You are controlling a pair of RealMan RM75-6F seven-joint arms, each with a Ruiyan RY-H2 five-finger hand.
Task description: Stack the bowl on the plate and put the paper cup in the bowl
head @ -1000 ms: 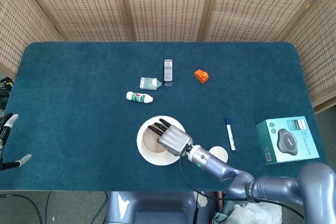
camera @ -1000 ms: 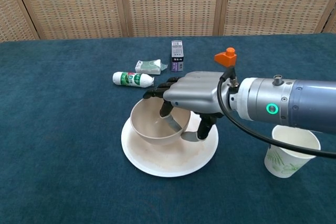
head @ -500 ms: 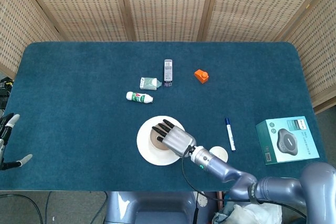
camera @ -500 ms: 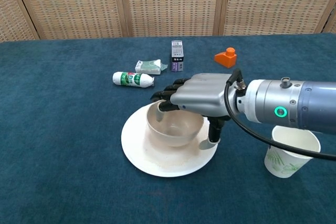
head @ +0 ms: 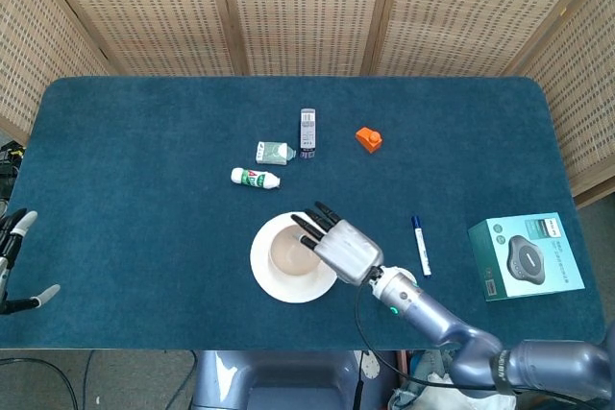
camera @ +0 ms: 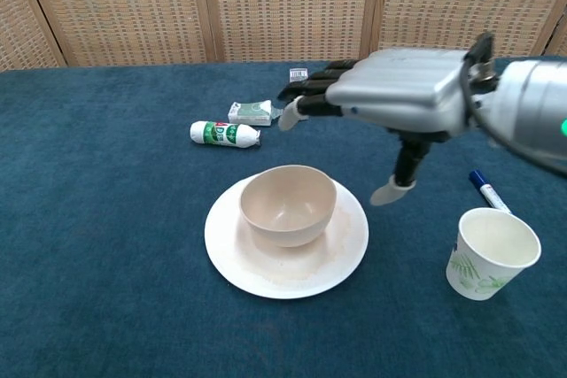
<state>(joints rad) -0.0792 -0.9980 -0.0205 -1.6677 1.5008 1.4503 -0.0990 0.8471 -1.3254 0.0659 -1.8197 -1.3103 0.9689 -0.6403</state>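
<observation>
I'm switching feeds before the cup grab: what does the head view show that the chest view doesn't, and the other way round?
Only the head view shows the teal product box at the table's right edge, the orange block and the left hand at the left edge, holding nothing. Only the chest view shows the white paper cup whole, upright and apart from the round white plate; overhead the arm hides most of it. Both show the beige bowl sitting on the plate, the right hand open above it, the blue-capped marker and the white tube.
</observation>
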